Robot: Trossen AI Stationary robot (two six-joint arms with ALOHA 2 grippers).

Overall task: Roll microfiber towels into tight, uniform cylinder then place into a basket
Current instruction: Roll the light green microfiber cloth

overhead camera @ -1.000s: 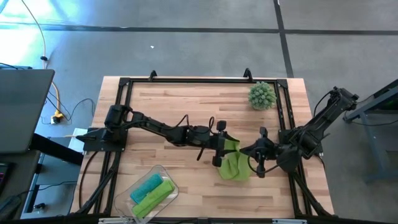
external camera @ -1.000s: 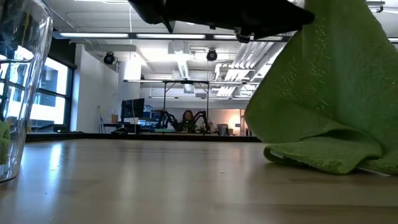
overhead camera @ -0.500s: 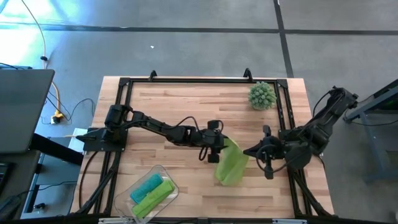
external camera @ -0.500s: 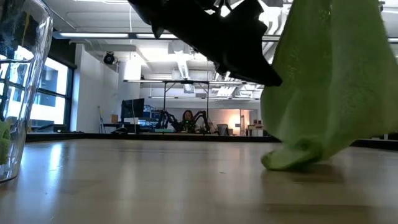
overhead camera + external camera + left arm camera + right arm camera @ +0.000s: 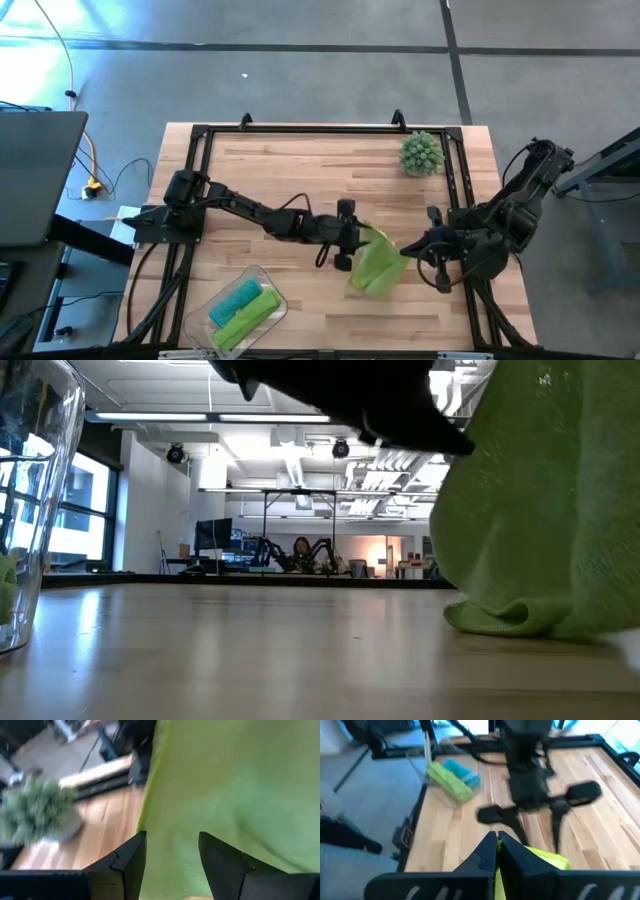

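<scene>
A lime green microfiber towel [image 5: 378,265] hangs between my two grippers at mid table. Its lower fold [image 5: 510,617] rests on the wood. My right gripper [image 5: 405,246] is shut on the towel's upper right part. My left gripper [image 5: 356,240] reaches in from the left. Its open fingertips [image 5: 172,840] stand right at the hanging cloth [image 5: 225,780]. The clear basket [image 5: 272,292] stands at the near left. It holds a rolled teal towel [image 5: 235,297] and a rolled green towel [image 5: 246,316]. My right gripper pinches the towel's upper edge [image 5: 532,853] between its two shut fingers, coming from the table's right and slanting down. The cloth hangs slack below the fingers, with its bottom fold on the table. My left gripper: I cannot tell whether its fingers touch the cloth between them.
A spiky grey-green ball [image 5: 421,153] sits at the far right of the table. A black frame [image 5: 300,130] runs around the tabletop's edge. Bare wood lies between the basket [image 5: 30,510] and the towel.
My right gripper has risen a little with the towel. The wide heap that lay on the table has been drawn up, so only a narrow fold stays on the wood. My left gripper has tipped downward and moved slightly lower, staying at the cloth.
</scene>
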